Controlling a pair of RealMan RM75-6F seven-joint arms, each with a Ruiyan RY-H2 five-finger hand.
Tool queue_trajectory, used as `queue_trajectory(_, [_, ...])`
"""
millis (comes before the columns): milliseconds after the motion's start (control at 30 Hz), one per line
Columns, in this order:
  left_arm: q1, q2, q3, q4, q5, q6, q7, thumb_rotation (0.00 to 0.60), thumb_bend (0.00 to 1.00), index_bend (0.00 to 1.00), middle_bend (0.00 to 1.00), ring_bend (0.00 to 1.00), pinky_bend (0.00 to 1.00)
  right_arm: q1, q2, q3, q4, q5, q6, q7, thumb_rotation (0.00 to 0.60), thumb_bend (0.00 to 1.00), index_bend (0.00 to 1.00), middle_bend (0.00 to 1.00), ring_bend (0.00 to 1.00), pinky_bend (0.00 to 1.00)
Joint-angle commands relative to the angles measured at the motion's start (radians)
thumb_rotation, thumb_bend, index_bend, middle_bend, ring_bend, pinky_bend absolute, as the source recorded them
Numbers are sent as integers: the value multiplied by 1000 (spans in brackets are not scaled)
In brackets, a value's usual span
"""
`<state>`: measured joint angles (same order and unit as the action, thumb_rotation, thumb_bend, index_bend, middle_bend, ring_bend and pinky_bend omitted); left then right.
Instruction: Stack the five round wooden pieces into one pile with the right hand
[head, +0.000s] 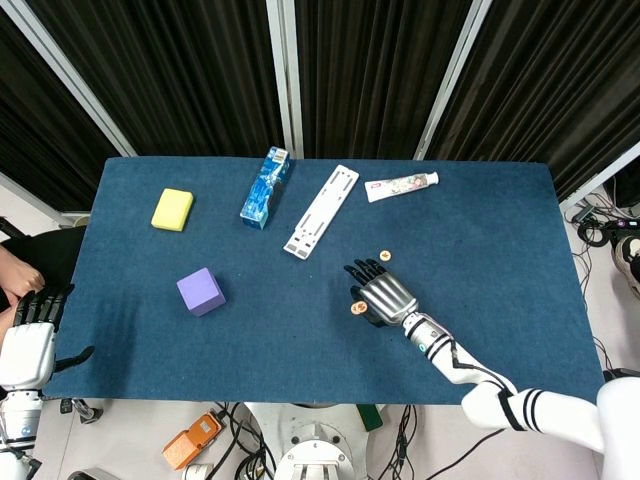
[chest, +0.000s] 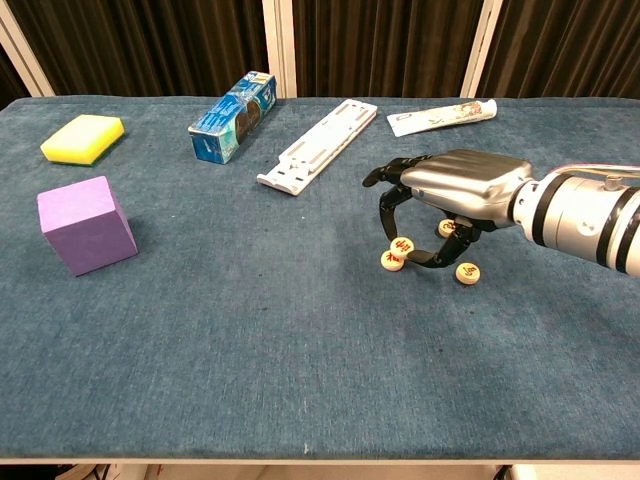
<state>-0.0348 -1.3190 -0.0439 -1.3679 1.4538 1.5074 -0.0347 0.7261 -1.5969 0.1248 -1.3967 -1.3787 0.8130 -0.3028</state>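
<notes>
The left hand (head: 28, 345) hangs off the near left corner of the worktop (chest: 300, 380), fingers apart and holding nothing; the task belongs to the other arm. Further in, right of centre, the right hand (chest: 450, 200) arches palm-down, metal-backed with dark fingers; it pinches one wooden piece (chest: 403, 245) and holds it tilted over a second piece (chest: 392, 260) lying flat on the cloth, seemingly to start the pile there. Another disc (chest: 467, 272) lies just beside the thumb towards the near edge; one more (chest: 446, 228) shows under the palm, and a fifth (head: 385, 256) sits beyond the fingers towards the far edge. All are small pale rounds with red or dark marks, smooth and likely to slide. The worktop wears napped blue fabric. Well to the left stands a matte purple cube (chest: 86, 224); beyond it a soft yellow sponge (chest: 83, 137); along the far edge lie a glossy blue carton (chest: 233, 116), a ribbed white plastic strip (chest: 318, 144) and a toothpaste tube (chest: 442, 116).
</notes>
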Motion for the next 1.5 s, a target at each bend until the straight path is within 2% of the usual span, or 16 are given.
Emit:
queue_trajectory(33, [1, 0, 0, 0, 1, 1, 0, 600, 29, 88, 109, 70, 24, 4, -4, -4, 4, 1, 3, 1, 600, 535, 498, 129, 24, 137])
queue_trajectory(533, [6, 3, 1, 2, -4, 0, -4, 600, 29, 88, 109, 70, 25, 21, -14, -23, 14, 16, 9, 1, 600, 525, 467, 129, 24, 138])
queue_trajectory(767, [7, 1, -1, 8, -3, 0, -8, 600, 29, 88, 109, 70, 25, -16, 32, -34, -33, -15, 96, 29, 600, 510, 427, 129, 24, 138])
queue_trajectory(867, [6, 0, -1, 10, -3, -1, -9, 600, 29, 88, 109, 70, 25, -49, 79, -60, -65, -14, 120, 26, 600, 447, 448, 128, 24, 138])
queue_trajectory(1033, [2, -3, -3, 7, 2, -3, -5, 600, 29, 88, 109, 70, 24, -75, 112, -99, -73, 11, 103, 3, 600, 424, 479, 128, 24, 137])
queue_trajectory(1500, [7, 5, -1, -10, 1, 2, 10, 600, 29, 88, 109, 70, 24, -73, 81, -110, -16, 9, 77, 24, 600, 427, 504, 129, 24, 137])
